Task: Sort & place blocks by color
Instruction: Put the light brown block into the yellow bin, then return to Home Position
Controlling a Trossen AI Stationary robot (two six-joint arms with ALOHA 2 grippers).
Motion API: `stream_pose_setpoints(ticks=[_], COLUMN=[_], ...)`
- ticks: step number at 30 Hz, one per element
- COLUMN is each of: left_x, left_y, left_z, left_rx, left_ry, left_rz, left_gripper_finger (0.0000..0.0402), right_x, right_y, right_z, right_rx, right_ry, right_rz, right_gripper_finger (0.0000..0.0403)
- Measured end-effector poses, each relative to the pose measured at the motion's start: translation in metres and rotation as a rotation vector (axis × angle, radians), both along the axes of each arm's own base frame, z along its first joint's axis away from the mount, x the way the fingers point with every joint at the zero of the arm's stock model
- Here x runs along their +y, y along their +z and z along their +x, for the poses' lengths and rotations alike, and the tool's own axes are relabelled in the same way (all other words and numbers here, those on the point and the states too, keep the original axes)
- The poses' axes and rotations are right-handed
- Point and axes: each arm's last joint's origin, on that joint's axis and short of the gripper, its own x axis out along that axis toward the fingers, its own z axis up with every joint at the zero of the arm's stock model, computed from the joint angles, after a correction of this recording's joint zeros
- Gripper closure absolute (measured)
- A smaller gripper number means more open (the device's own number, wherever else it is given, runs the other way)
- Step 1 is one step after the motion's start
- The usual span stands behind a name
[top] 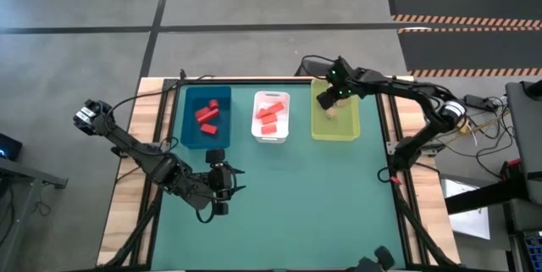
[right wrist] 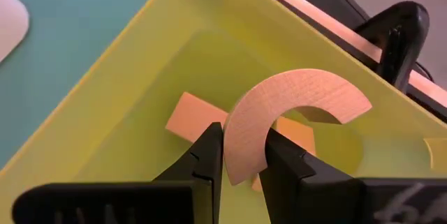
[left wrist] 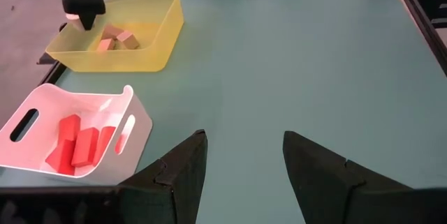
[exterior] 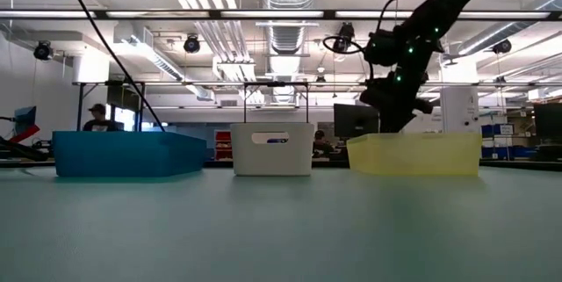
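Right now clamped: right gripper [right wrist: 243, 155] pinching one leg of tan arch block [right wrist: 293, 116], curve rising out above the fingers, held over the yellow-green tray [right wrist: 126, 77]. Below the claw, two flat tan blocks [right wrist: 192, 121] on tray floor, just under the arch. Judged light, stiff wood w/ smooth faces; narrow pinch on a curved leg could let it pivot, so better grip across the flat sides near the leg end, as now. Farther out, beside that tray: white tray [top: 271, 116] w/ red blocks [top: 269, 113], then blue tray [top: 207, 119] w/ more red ones. Well away, over left-middle of table: left gripper [left wrist: 241, 161], fingers apart, holding nothing.
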Motion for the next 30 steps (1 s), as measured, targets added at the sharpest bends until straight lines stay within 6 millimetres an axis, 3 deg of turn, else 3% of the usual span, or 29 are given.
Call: stream_pose_setpoints(ticks=[10,15,18,22,26,30], left_x=[0.000,0.000,0.004,0.017,0.038,0.060], left_y=[0.001,0.000,-0.004,-0.013,-0.028,-0.046], left_z=[0.000,0.000,-0.008,-0.029,-0.053,-0.078], left_rx=[-0.002,0.007,0.118,0.154,-0.021,-0.169], left_ry=[-0.001,-0.015,-0.113,-0.173,-0.201,-0.186], left_rz=[0.004,0.030,0.126,0.185,0.139,0.073], left_gripper_finger=[0.0228,0.0228,0.0228,0.0242,0.0286,0.0344], right_x=[-0.008,-0.008,0.001,0.036,0.088,0.139], right_y=[-0.032,-0.026,-0.013,0.011,0.027,0.025], right_z=[0.009,0.009,0.006,0.006,0.003,-0.010], right_rx=[0.028,0.026,0.030,-0.054,-0.223,-0.408], right_ry=[-0.010,-0.004,0.009,0.101,0.285,0.486], right_rz=[0.039,0.036,0.033,-0.046,-0.196,-0.319], right_gripper_finger=[0.0319,0.0265,0.0239,0.0223,0.0226,0.0241])
